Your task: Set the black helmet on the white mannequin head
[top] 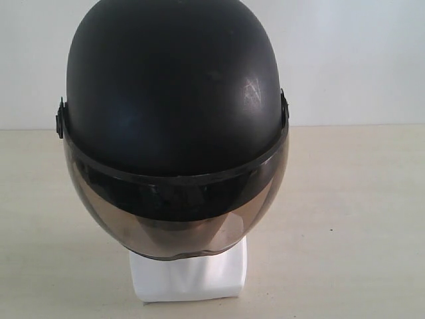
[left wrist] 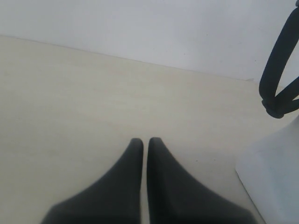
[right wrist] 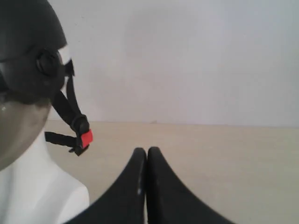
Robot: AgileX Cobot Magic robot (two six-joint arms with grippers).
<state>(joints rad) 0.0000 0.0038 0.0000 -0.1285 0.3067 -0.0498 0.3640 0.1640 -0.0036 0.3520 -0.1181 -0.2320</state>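
1. Table [top: 358,219]: pale, cream-coloured surface with a faint grain. It carries the mannequin head and fills the lower part of the exterior view.
2. Wall [top: 358,60]: plain white, rising behind the far edge of the table.
3. Black helmet [top: 172,86]: matte, open-face shell seated on top of the mannequin head and covering it from the crown down. It faces the exterior camera. A light scuff [top: 252,90] marks the shell on the right side of that view.
4. Visor [top: 172,219]: smoky, tinted, lowered over the face. Its lower edge ends just above the white base.
5. White mannequin head [top: 192,276]: glossy plastic, upright on the table. Only the neck and blocky base show below the helmet; the face is dim behind the visor.
6. Left end effector [left wrist: 145,142]: dark fingers drawn almost together with only a thin sliver of table showing between them, holding nothing. It is above bare table, near the white base but apart from it.
7. Right end effector [right wrist: 145,151]: dark fingers pressed together, holding nothing. It is beside the helmet's strap side, clear of it.
8. Chin straps [right wrist: 70,105]: black webbing hanging loose from the helmet's side pivot, beside the neck.
9. Red buckle tab [right wrist: 86,138]: small, at the lower end of the straps.
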